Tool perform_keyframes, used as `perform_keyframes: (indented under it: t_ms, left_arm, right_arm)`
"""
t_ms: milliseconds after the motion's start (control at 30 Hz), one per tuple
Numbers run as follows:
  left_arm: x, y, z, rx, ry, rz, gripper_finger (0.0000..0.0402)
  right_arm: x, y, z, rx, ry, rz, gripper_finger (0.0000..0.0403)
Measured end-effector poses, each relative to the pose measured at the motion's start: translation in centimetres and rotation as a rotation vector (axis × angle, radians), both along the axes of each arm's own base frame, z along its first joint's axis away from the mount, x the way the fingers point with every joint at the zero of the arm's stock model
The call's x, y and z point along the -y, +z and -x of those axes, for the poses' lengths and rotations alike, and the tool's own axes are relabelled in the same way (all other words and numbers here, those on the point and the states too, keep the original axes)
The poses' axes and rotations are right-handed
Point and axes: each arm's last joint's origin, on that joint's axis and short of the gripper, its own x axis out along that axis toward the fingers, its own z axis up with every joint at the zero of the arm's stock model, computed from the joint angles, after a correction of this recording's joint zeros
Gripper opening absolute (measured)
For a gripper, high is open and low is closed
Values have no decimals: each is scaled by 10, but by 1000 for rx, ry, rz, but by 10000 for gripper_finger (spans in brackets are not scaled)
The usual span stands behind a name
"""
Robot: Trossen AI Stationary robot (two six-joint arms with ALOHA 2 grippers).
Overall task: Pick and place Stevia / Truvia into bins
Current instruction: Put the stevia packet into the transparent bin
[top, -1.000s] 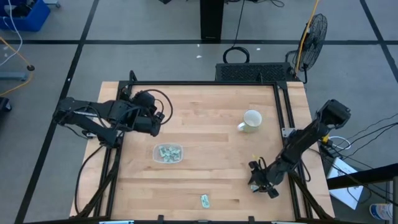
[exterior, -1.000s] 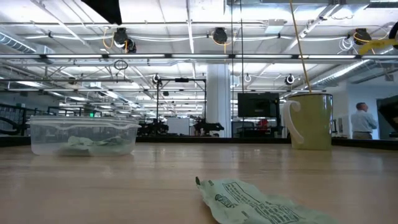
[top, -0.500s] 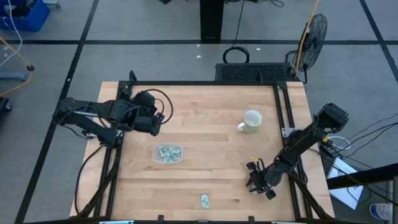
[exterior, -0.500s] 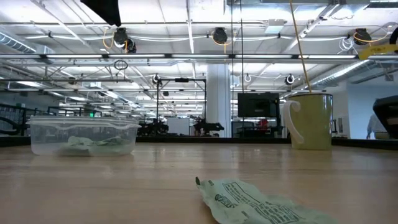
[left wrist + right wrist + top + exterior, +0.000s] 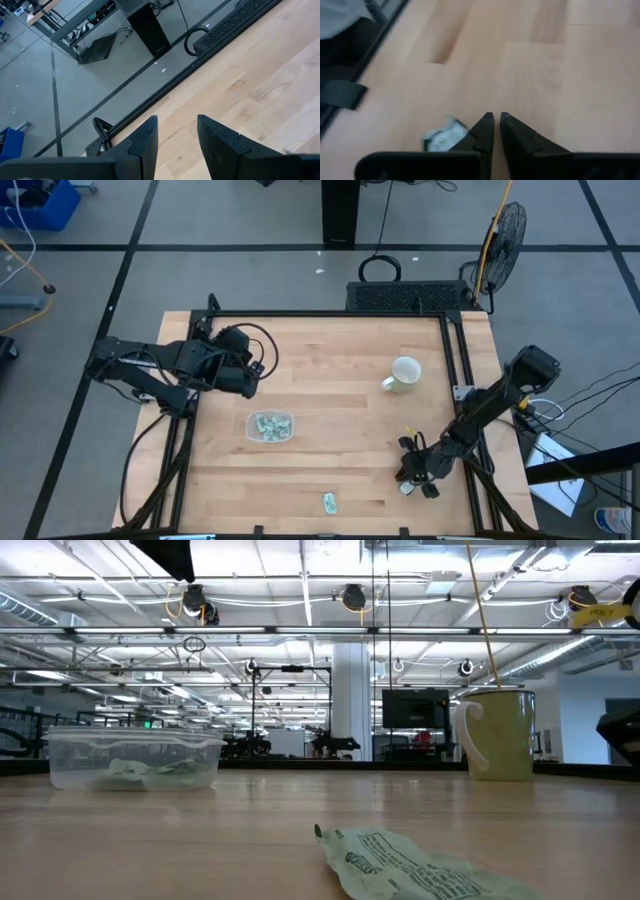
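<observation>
Your right gripper (image 5: 494, 120) is sitting low over the table (image 5: 330, 390) near its right edge, fingers nearly closed with only a thin slit between them and nothing in them. In the right wrist view a sachet (image 5: 444, 136) is lying flat on the wood just beside the fingertips, apart from them. A second sachet (image 5: 328, 502) is lying near the front edge, and the rest are piled in the bin (image 5: 270, 426) left of centre.

These sachets are looking light, thin and crinkly, so you are probably dealing with something that slides or buckles rather than resists. You are likely better off opening wider, straddling the short width and pinching at the middle, pressing lightly down so 1 finger does not skate it away.

The right arm is reaching in from the right side, forearm angled down toward the front. The left gripper (image 5: 175, 135) is waiting over the back left of the table, fingers parted and empty. A mug (image 5: 404, 373) is standing well clear.
</observation>
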Motion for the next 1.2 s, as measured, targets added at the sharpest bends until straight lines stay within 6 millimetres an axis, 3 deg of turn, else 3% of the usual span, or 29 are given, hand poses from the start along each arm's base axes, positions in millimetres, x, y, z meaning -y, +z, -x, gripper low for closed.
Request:
perform_keyframes:
  t_ms: [433, 667, 1200]
  left_arm:
    - [0, -1, 0, -2, -2, 24, 143]
    - [0, -1, 0, -1, -2, 24, 143]
    - [0, -1, 0, 0, -1, 24, 143]
  right_arm:
    - [-4, 35, 15, 9, -63, -220, 109]
    - [-5, 25, 33, -199, -123, -231, 123]
    - [-13, 15, 26, -184, -174, -285, 123]
